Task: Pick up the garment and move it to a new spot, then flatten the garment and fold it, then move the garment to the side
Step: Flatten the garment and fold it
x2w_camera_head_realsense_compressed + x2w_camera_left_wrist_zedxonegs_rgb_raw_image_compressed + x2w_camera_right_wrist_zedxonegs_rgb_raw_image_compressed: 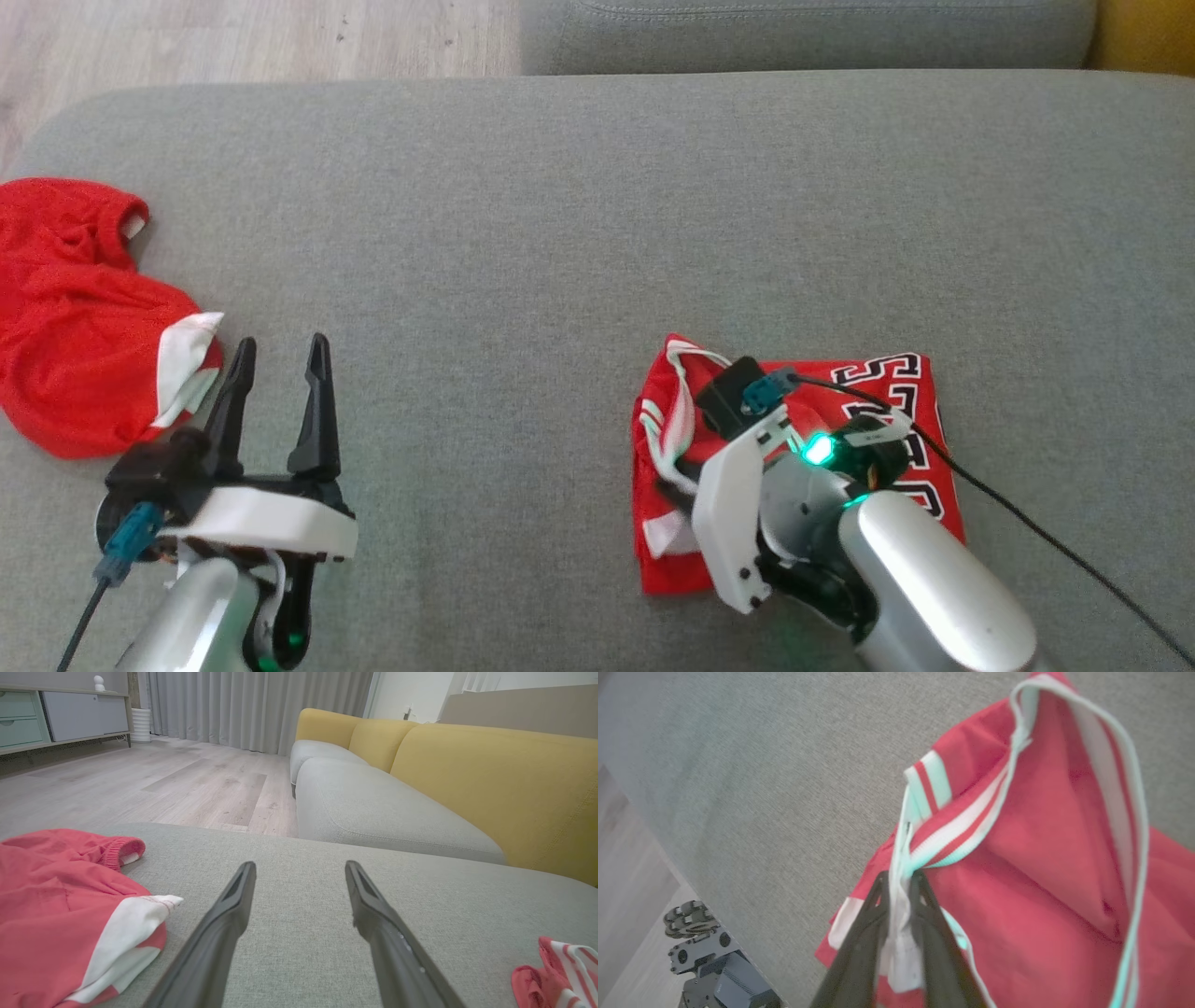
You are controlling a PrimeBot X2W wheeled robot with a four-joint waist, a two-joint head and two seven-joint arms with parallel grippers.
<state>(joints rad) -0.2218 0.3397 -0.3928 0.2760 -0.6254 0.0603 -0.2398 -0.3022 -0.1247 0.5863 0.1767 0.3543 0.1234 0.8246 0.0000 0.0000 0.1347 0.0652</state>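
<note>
The garment [672,567] is a red jersey with white trim and black-and-white lettering, lying folded on the grey cushion [560,233] at the right. My right gripper [680,471] points down onto its left edge. In the right wrist view the fingers [873,914] of that gripper [899,877] pinch a strip of white trim on the garment [1041,858]. My left gripper [282,345] stands open and holds nothing, low over the cushion at the left. In the left wrist view that gripper [300,865] points across bare cushion, with a corner of the garment [551,970] at the lower right.
Another red garment with a white panel [75,345] lies crumpled just left of my left gripper, and appears in the left wrist view [56,905]. A black cable [1027,523] trails from my right wrist. A yellow-backed sofa [490,774] and wood floor [163,779] lie beyond.
</note>
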